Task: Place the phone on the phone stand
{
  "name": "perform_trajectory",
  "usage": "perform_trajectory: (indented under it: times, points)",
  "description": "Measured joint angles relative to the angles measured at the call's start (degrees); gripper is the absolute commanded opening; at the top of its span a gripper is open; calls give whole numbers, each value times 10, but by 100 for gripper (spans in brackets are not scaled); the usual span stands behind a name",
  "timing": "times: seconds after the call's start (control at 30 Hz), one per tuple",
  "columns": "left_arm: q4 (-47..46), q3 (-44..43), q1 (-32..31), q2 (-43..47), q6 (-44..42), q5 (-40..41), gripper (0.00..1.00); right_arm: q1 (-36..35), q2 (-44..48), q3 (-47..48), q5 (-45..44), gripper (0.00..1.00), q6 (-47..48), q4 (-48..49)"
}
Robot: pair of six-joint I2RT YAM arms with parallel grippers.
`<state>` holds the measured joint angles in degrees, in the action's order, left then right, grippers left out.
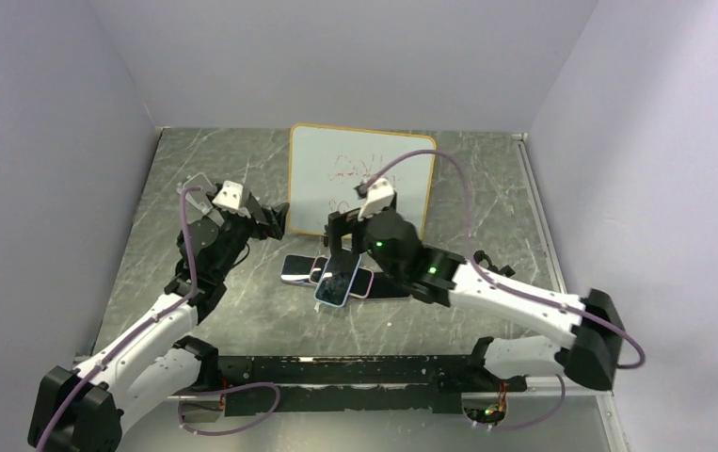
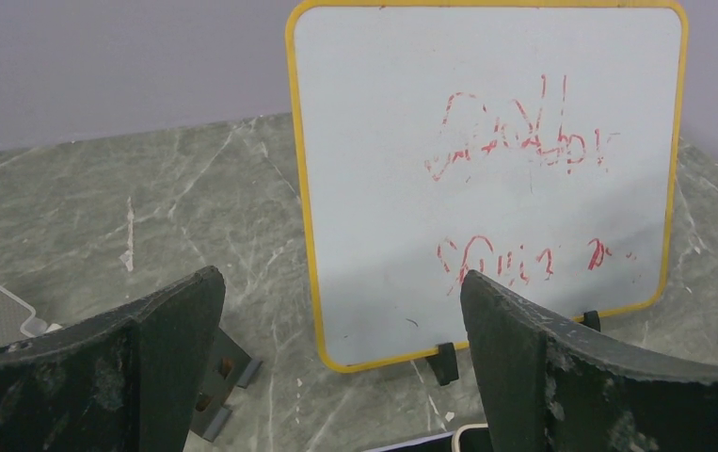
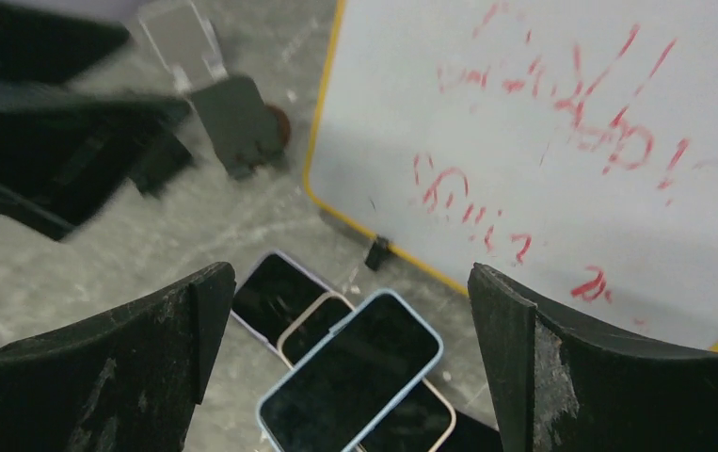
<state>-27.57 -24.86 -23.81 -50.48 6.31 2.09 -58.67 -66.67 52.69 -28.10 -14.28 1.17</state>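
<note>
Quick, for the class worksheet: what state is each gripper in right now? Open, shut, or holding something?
Left gripper: open, holding nothing.
Right gripper: open, holding nothing, poised over the stacked phones.

Right hand (image 3: 348, 282): I see it spread wide.
Blue phone (image 3: 350, 372): beneath it, atop other phones (image 3: 275, 297).
Whiteboard (image 3: 543, 141): beyond it, red scribbles.

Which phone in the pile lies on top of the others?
The blue-rimmed phone: nothing covers it, while the beige-rimmed phone and the lavender-rimmed phone are partly covered.
</note>
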Motion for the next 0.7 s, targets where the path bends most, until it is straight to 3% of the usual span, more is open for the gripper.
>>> perform_trajectory:
  times: [0.13, 0.37, 0.7]
  points:
    - [4, 0, 0, 13, 0, 3, 100, -3, -83, 8, -8, 84, -37, -35]
    - [5, 0, 0, 2, 0, 2, 100, 67, -229, 54, 56, 77, -137, -111]
    - [6, 0, 0, -12, 0, 3, 100, 113, -329, 154, 97, 68, -189, -157]
